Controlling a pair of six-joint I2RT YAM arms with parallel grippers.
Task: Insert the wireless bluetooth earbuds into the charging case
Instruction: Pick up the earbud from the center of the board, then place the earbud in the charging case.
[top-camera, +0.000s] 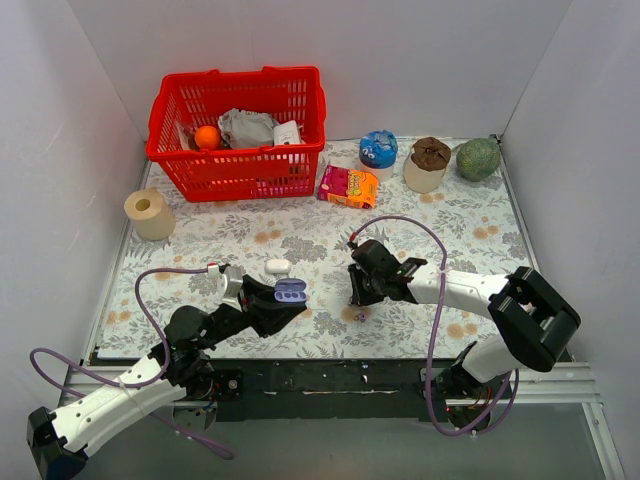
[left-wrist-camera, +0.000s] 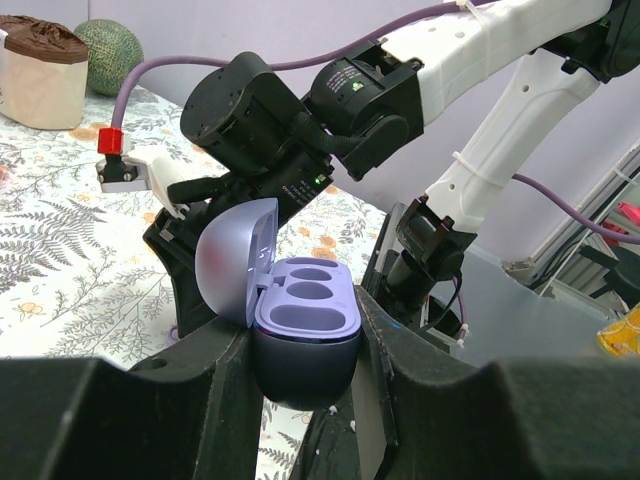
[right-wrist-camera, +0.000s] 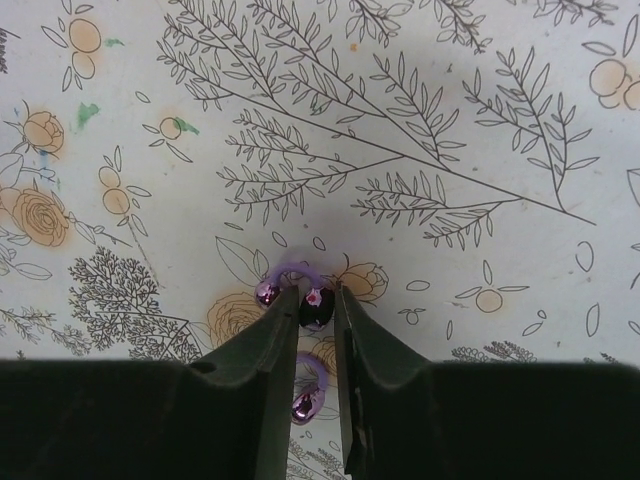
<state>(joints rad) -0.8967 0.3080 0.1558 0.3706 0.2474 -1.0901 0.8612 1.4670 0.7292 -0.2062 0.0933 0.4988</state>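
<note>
The charging case (left-wrist-camera: 305, 310) is pale lavender with its lid swung open, showing purple wells with nothing in them. My left gripper (left-wrist-camera: 303, 332) is shut on its dark lower half and holds it above the table; from above the case (top-camera: 290, 291) sits at that gripper's tip. Two purple earbuds lie on the flowered cloth. My right gripper (right-wrist-camera: 317, 296) points down, its fingertips pressed to either side of one earbud (right-wrist-camera: 316, 308). The second earbud (right-wrist-camera: 307, 403) lies just in front of the fingertips, untouched. From above, the right gripper (top-camera: 357, 298) is right of the case.
A white capsule (top-camera: 278, 266) lies just behind the left gripper. At the back stand a red basket (top-camera: 237, 135), a paper roll (top-camera: 149, 214), an orange packet (top-camera: 348, 186), a blue tub (top-camera: 378, 150), a brown-topped cup (top-camera: 428, 165) and a green melon (top-camera: 478, 158).
</note>
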